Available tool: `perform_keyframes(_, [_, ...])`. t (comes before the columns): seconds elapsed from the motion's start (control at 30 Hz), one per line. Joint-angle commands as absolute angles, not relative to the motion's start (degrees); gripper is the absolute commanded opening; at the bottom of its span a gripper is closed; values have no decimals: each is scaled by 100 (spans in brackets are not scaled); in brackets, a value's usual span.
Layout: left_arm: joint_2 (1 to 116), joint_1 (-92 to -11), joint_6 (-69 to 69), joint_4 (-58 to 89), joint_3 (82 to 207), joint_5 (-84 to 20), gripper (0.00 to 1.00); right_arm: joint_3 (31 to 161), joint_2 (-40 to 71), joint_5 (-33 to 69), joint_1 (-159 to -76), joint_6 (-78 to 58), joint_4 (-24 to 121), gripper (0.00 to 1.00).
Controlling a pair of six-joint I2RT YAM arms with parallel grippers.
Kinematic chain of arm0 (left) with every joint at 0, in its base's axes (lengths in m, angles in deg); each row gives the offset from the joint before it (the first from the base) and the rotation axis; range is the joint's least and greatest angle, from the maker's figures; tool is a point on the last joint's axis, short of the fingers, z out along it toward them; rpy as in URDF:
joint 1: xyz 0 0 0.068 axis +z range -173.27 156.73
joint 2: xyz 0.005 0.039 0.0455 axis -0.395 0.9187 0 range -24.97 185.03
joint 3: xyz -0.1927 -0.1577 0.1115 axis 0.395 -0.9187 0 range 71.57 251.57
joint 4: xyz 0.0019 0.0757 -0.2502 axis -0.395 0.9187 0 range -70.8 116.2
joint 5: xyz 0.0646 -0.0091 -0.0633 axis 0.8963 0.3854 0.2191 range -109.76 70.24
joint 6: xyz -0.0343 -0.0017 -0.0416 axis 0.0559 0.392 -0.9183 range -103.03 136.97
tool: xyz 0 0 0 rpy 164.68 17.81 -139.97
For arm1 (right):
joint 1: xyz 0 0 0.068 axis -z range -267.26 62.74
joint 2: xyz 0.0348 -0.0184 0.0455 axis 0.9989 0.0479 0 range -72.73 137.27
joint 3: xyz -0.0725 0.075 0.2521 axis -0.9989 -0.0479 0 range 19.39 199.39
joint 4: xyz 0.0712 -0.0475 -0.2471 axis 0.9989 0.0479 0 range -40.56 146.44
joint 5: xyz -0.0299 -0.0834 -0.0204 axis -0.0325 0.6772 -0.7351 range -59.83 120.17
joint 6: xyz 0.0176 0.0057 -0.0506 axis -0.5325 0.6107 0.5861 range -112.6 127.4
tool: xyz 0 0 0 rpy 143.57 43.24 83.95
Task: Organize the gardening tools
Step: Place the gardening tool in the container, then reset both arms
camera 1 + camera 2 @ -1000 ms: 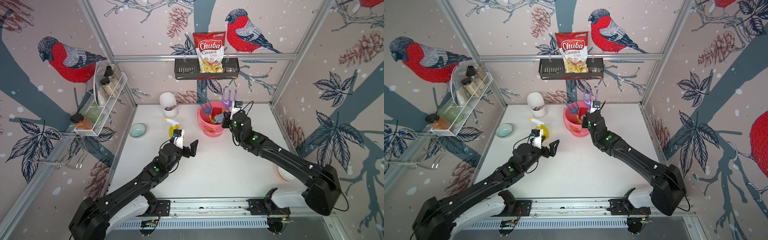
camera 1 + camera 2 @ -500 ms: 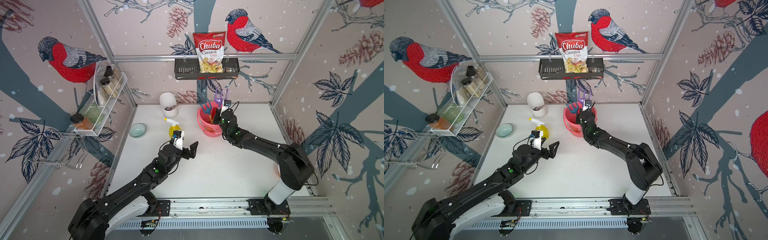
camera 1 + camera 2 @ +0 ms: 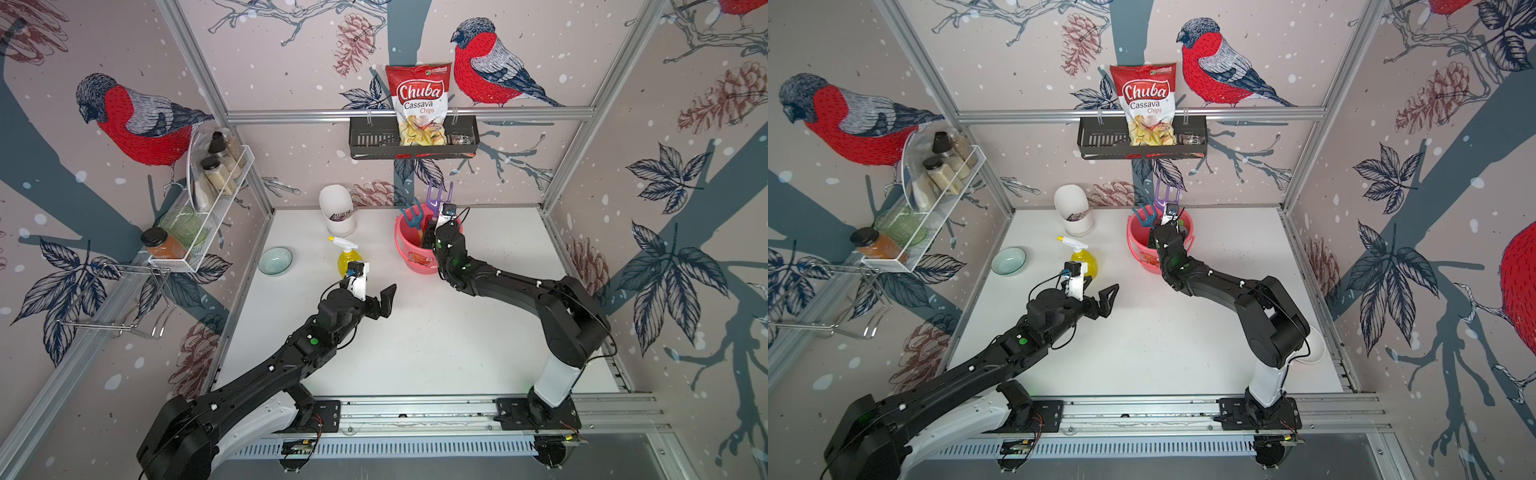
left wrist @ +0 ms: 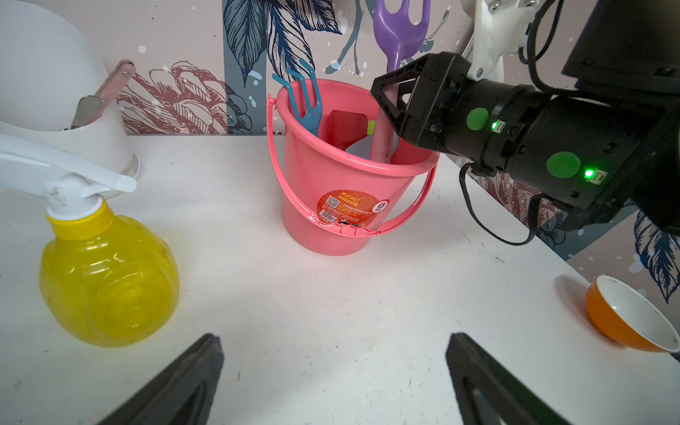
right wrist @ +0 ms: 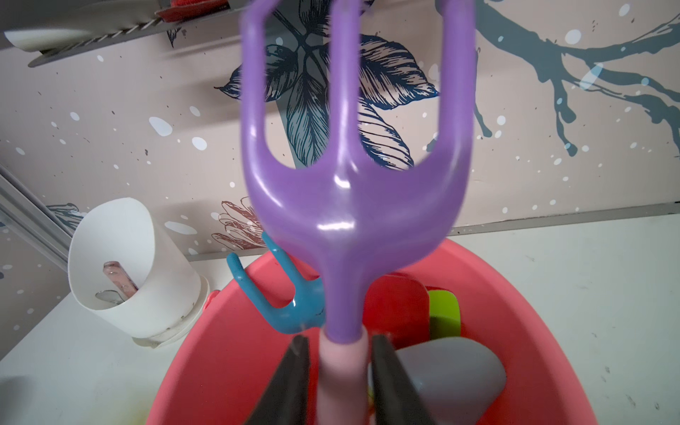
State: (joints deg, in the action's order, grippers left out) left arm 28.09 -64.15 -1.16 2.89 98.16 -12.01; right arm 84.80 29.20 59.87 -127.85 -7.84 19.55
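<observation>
The purple fork [image 5: 353,206] is standing handle-down in the pink bucket [image 4: 331,191], beside the blue fork [image 5: 294,309], red shovel [image 5: 397,305] and green shovel [image 5: 445,312]. Its handle is being flanked by the right end effector [image 5: 340,338], whose fingers are sitting slightly apart from it, so nothing appears clamped. On an angled withdrawal the handle could be snagged, and the fork dragged out or the bucket tipped. The yellow spray bottle [image 4: 110,279] is standing on the tabletop [image 4: 331,294] near the left end effector [image 4: 333,336], which is spread wide and empty. Its round body could be knocked over by an off-centre approach.
</observation>
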Motion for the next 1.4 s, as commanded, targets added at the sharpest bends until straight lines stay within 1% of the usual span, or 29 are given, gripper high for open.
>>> perform_keyframes(0.0, [2829, -6423, -88, 155, 9860, -1109, 99, 8379, 2854, 5979, -12793, -949, 1722, 62])
perform_keyframes(0.07, [2822, -6423, -79, 162, 9871, -1095, 99, 8300, 2798, 5978, -12792, -967, 1649, 71])
perform_keyframes(0.1, [2820, -6423, -79, 167, 9880, -1079, 99, 8263, 2766, 5979, -12800, -979, 1633, 73])
perform_keyframes(0.33, [2720, -6423, 28, 263, 9933, -836, 99, 7883, 2150, 5979, -12792, -1018, 1702, 87])
perform_keyframes(0.43, [2639, -6423, 169, 314, 9954, -619, 97, 7645, 1671, 5827, -12764, -926, 2002, 99])
perform_keyframes(0.63, [2290, -6358, 600, 451, 9907, -178, 97, 7200, 711, 5067, -12396, -714, 2974, 100])
perform_keyframes(0.8, [1846, -6038, 812, 381, 9633, -80, 96, 6660, -140, 4417, -11878, -565, 3576, 100])
perform_keyframes(0.87, [1781, -5930, 858, 417, 9563, 173, 96, 6369, -573, 4274, -11642, -496, 3747, 100])
perform_keyframes(0.97, [1783, -5765, 878, 392, 9485, 633, 96, 5913, -1135, 4349, -11305, -483, 3824, 100])
perform_keyframes(1.07, [1800, -5474, 936, 85, 9302, 799, 96, 5477, -1584, 4685, -11082, -483, 3624, 100])
perform_keyframes(1.2, [1950, -4946, 1062, -421, 9095, 694, 96, 4878, -1899, 5029, -10779, -216, 3331, 100])
perform_keyframes(1.37, [2221, -4457, 1446, -1302, 8757, 586, 96, 4068, -1935, 5607, -10460, -150, 2431, 100])
